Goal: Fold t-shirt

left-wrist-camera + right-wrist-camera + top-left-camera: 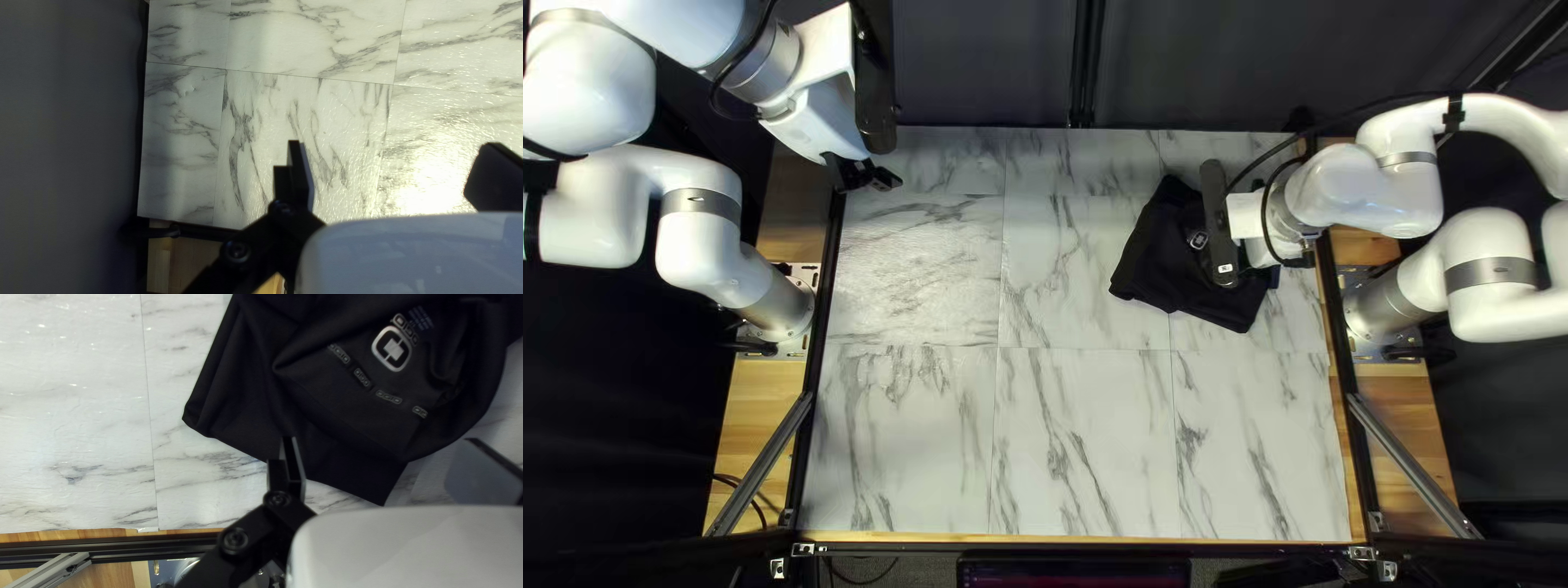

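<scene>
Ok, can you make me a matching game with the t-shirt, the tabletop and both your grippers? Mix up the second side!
Things:
1. T-shirt
2. Tabletop
3. Left gripper
4. Right gripper

Colours, places and states:
A. Open, close to the black cloth
B. White with grey streaks
C. Open, near the table's far corner, at the upper left of the top left view
D. Black, with a pale badge printed on it

Right pairs: 1-D, 2-B, 3-C, 4-A
</scene>
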Motion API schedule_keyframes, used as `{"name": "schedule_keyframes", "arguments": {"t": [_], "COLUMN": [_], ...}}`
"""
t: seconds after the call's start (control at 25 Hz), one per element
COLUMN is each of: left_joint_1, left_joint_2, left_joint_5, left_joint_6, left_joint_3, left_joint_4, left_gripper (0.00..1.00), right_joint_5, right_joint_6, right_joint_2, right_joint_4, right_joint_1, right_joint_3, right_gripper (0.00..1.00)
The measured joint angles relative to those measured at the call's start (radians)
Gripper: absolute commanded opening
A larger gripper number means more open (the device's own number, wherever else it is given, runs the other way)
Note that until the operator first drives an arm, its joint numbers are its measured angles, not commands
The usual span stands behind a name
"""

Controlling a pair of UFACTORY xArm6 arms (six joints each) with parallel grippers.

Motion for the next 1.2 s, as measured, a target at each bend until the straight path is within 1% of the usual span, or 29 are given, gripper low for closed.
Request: {"name": "schedule_keyframes", "arguments": {"t": [0.12, 0.2, 0.28, 0.4, 0.52, 0.84, 0.92, 1.08, 1.2], "left_joint_1": [0.000, 0.000, 0.000, 0.000, 0.000, 0.000, 0.000, 0.000, 0.000], "left_joint_2": [0.000, 0.000, 0.000, 0.000, 0.000, 0.000, 0.000, 0.000, 0.000], "left_joint_5": [0.000, 0.000, 0.000, 0.000, 0.000, 0.000, 0.000, 0.000, 0.000], "left_joint_6": [0.000, 0.000, 0.000, 0.000, 0.000, 0.000, 0.000, 0.000, 0.000], "left_joint_3": [0.000, 0.000, 0.000, 0.000, 0.000, 0.000, 0.000, 0.000, 0.000], "left_joint_4": [0.000, 0.000, 0.000, 0.000, 0.000, 0.000, 0.000, 0.000, 0.000], "left_gripper": [1.00, 1.00, 1.00, 1.00, 1.00, 1.00, 1.00, 1.00, 1.00], "right_joint_5": [-0.007, -0.022, -0.038, -0.050, -0.047, -0.052, -0.100, -0.249, -0.300], "right_joint_6": [-0.026, -0.117, -0.240, -0.398, -0.490, -0.509, -0.518, -0.556, -0.578], "right_joint_2": [-0.008, -0.020, -0.026, 0.000, 0.042, 0.049, 0.060, 0.085, 0.111], "right_joint_4": [-0.003, -0.008, -0.017, -0.048, -0.075, -0.085, -0.096, -0.142, -0.187], "right_joint_1": [-0.008, -0.028, -0.043, -0.045, -0.023, -0.020, -0.023, -0.028, -0.023], "right_joint_3": [0.011, 0.027, 0.038, 0.038, 0.021, 0.025, 0.052, 0.137, 0.159], "right_gripper": [1.00, 1.00, 1.00, 1.00, 1.00, 1.00, 1.00, 1.00, 1.00]}}
